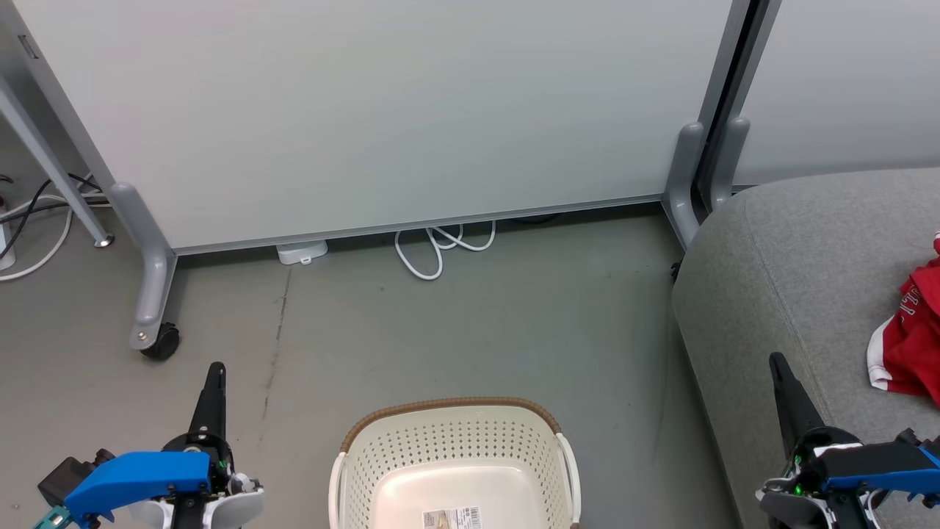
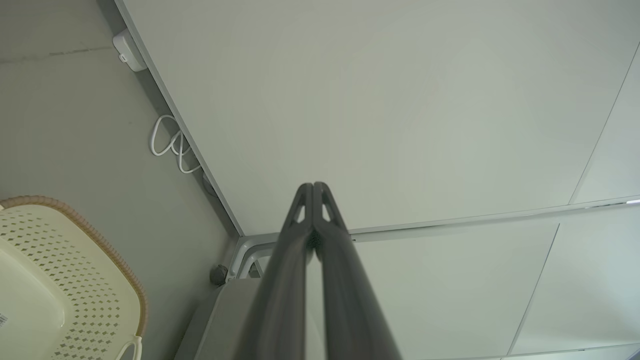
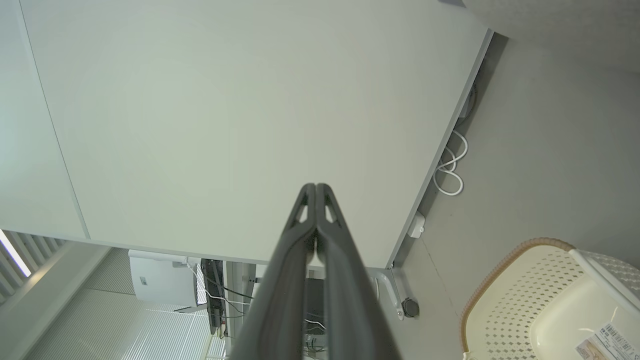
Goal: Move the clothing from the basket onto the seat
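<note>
Red fabric clothing [image 1: 910,345] on grey sofa seat [image 1: 793,257], right edge; cream perforated basket [image 1: 455,441] looks empty. Your left tool [image 1: 215,369], right tool [image 1: 775,361] pressed together; verify.

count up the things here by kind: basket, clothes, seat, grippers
cream-white perforated plastic basket: 1
heap of red fabric clothing with white trim: 1
light grey upholstered seat: 1
dark two-fingered grippers: 2, the left gripper and the right gripper
Total: 5
</note>
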You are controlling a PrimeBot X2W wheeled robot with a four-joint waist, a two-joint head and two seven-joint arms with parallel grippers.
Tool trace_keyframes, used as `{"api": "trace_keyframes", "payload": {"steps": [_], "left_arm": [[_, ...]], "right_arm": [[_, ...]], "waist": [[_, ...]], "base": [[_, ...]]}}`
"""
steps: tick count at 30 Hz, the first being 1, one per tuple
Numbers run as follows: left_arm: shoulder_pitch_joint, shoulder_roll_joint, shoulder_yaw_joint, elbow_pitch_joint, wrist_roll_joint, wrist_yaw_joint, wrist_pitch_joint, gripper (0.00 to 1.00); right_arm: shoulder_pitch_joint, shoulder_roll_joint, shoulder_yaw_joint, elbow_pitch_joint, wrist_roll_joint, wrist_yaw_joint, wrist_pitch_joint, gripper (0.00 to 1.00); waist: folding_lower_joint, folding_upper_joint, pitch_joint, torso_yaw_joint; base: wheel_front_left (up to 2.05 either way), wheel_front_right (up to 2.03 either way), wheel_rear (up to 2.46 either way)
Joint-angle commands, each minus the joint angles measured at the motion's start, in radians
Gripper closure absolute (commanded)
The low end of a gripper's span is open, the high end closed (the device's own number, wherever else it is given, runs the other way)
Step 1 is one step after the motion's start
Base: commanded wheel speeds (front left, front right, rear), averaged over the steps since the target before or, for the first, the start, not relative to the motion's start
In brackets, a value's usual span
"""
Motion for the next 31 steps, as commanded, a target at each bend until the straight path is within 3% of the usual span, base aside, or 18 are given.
{"api": "trace_keyframes", "payload": {"steps": [1,25,31], "left_arm": [[-0.016,-0.001,0.005,-0.011,-0.017,-0.002,0.005,1.0],[-0.031,-0.005,0.04,-0.046,-0.165,-0.002,0.049,1.0],[-0.029,-0.005,0.039,-0.045,-0.161,-0.002,0.049,1.0]], "right_arm": [[-0.019,-0.009,-0.002,-0.007,0.022,0.001,0.006,1.0],[-0.037,-0.01,-0.003,-0.009,0.188,0.001,0.029,1.0],[-0.037,-0.01,-0.003,-0.009,0.183,0.001,0.029,1.0]], "waist": [[0.0,0.0,0.0,-0.001],[0.0,0.0,0.003,-0.023],[0.0,0.0,0.003,-0.023]], "base": [[0.0,0.0,0.0],[0.0,0.0,0.0],[0.0,0.0,0.0]]}}
